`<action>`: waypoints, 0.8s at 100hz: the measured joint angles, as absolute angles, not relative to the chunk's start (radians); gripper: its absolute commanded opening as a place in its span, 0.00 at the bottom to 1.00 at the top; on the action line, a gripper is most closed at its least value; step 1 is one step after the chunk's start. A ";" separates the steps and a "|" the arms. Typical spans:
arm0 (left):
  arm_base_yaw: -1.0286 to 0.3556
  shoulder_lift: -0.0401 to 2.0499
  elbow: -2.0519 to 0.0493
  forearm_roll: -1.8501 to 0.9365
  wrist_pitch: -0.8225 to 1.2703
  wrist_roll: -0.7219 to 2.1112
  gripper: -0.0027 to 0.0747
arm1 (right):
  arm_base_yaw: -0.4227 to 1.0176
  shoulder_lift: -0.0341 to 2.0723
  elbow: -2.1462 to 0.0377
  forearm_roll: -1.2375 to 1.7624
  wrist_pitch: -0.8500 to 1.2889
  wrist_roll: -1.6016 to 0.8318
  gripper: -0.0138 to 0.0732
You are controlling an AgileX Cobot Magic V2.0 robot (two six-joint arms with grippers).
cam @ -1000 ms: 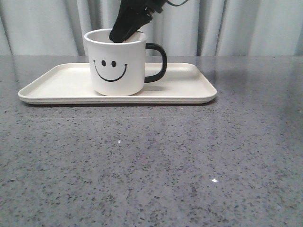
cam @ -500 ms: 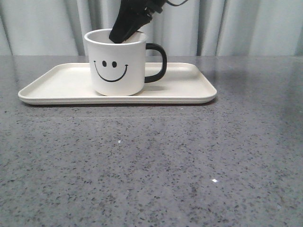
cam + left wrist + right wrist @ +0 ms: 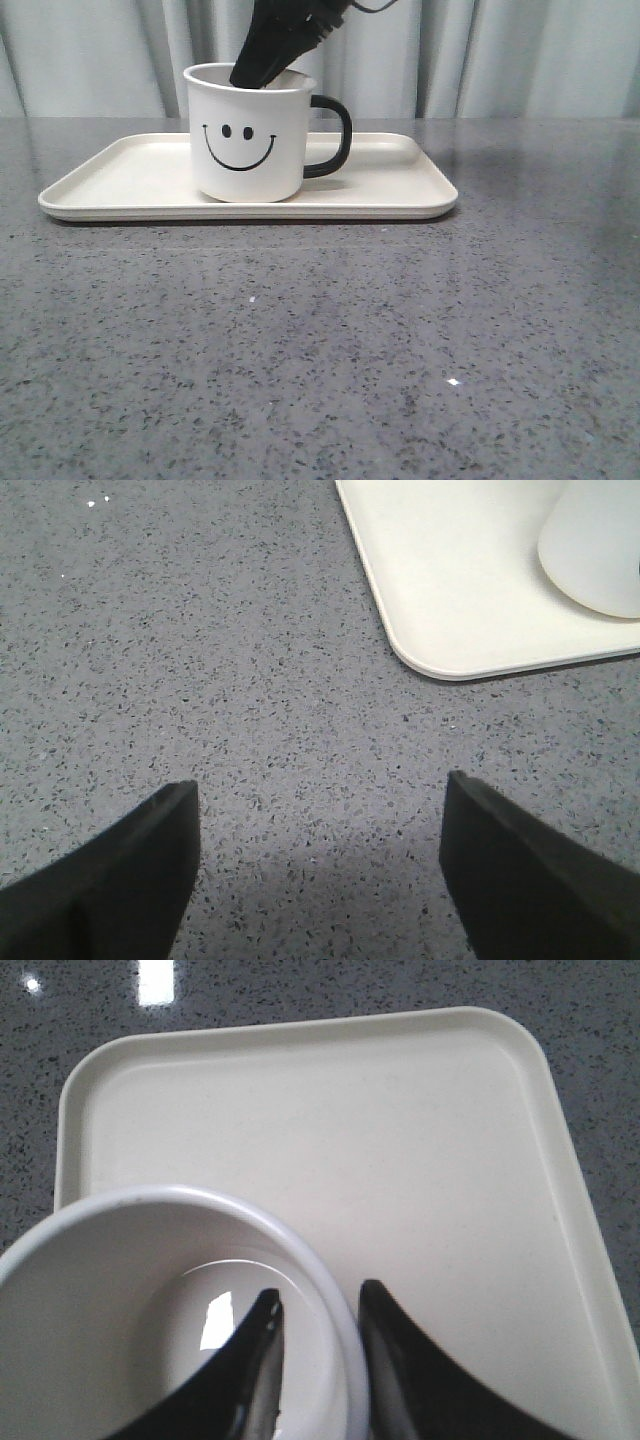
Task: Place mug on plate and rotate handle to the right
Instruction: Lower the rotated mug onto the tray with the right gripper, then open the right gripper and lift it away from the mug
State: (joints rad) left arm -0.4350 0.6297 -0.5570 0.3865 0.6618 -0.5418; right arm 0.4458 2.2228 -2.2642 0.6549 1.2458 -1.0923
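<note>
The white mug [image 3: 245, 150] with the black smiley stands on the cream plate [image 3: 120, 175], about at its middle. Its black handle [image 3: 340, 135] points right. My right gripper [image 3: 262, 72] comes down from above and is shut on the mug's rim. In the right wrist view [image 3: 318, 1300] one finger is inside the mug [image 3: 120, 1290] and one outside, over the plate [image 3: 400, 1140]. My left gripper [image 3: 320, 800] is open and empty above the table, near a corner of the plate [image 3: 450, 580]. An edge of the mug [image 3: 600, 550] shows there.
The grey speckled table [image 3: 320, 340] stretches in front of the plate. Pale curtains [image 3: 520, 60] hang behind the table's far edge.
The mug has shifted slightly to the right on the plate in my right gripper, and the smiley face has turned a little to the right. The left gripper's earlier position is not shown.
</note>
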 measured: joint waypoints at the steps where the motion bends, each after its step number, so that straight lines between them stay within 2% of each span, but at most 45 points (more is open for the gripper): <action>1: -0.435 0.630 -0.557 0.386 0.662 -0.542 0.67 | 0.446 2.223 -2.264 0.655 1.246 -1.092 0.56; 12: -0.435 0.630 -0.557 0.386 0.662 -0.542 0.67 | 0.446 2.223 -2.264 0.655 1.246 -1.078 0.67; 24: -0.435 0.630 -0.557 0.386 0.662 -0.542 0.67 | 0.444 2.218 -2.264 0.655 1.235 -1.041 0.71; 49: -0.435 0.630 -0.557 0.386 0.662 -0.542 0.67 | 0.398 2.133 -2.264 0.648 1.229 -0.889 0.72; 80: -0.435 0.630 -0.557 0.386 0.664 -0.542 0.67 | 0.322 1.897 -2.260 0.609 1.246 -0.749 0.71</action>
